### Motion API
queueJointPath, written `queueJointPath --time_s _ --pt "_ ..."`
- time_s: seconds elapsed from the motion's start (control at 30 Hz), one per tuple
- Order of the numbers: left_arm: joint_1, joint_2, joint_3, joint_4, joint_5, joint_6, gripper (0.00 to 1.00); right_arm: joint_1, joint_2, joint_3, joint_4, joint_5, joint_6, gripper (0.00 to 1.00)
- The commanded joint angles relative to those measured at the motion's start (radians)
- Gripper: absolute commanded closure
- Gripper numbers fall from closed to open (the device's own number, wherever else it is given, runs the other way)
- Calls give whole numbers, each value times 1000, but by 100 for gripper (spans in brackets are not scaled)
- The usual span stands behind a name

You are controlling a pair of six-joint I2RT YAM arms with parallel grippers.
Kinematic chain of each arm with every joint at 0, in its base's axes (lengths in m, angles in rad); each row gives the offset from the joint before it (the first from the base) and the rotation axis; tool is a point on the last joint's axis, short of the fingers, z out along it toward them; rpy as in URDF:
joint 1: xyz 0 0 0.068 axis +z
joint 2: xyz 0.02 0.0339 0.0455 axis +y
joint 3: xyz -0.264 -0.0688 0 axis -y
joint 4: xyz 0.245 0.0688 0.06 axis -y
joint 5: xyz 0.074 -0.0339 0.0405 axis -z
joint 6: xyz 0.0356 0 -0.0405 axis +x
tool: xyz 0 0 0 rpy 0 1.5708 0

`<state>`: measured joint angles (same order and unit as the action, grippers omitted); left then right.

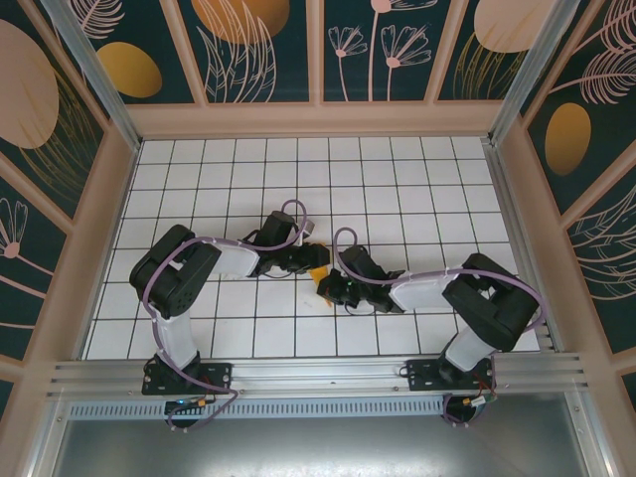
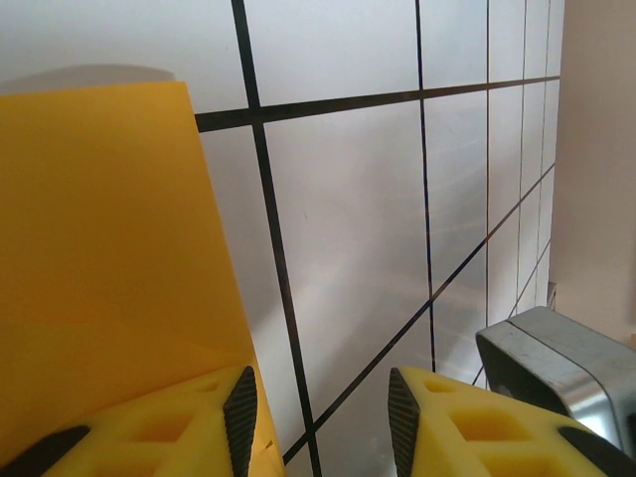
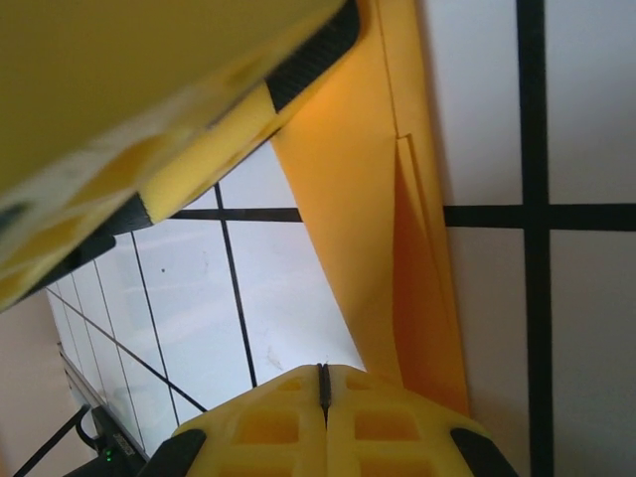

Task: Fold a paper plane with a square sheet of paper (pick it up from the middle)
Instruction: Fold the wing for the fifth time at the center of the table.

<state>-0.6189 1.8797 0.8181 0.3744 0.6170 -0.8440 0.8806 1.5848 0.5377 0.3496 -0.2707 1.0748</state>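
Thin orange-yellow folded paper sheet (image 1: pixel 316 270) (image 2: pixel 99 248) (image 3: pixel 378 199) at centre of white gridded table (image 1: pixel 397 179), between both arms. Left gripper (image 1: pixel 303 260) (image 2: pixel 318 407) spread apart, paper against one finger. Right gripper (image 1: pixel 328 288) (image 3: pixel 325 383) pressed closed, paper just beside.

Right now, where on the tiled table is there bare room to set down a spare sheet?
Bare: the white tiled table's far rows, between the arms and the back wall. Crowded: the centre, where left tool and right tool meet over the folded orange-yellow paper.
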Motion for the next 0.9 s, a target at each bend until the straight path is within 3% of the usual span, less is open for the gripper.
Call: queueJointPath --time_s 0.0,0.5,0.87 --pt "5 73 -11 -100 -85 40 58 -9 22 -41 -1 -6 6 100" --pt "4 90 -7 -110 -97 39 60 -7 -31 -165 112 -29 76 100" --pt "6 98 -4 -126 -111 36 60 40 -69 -197 -74 -13 65 100"
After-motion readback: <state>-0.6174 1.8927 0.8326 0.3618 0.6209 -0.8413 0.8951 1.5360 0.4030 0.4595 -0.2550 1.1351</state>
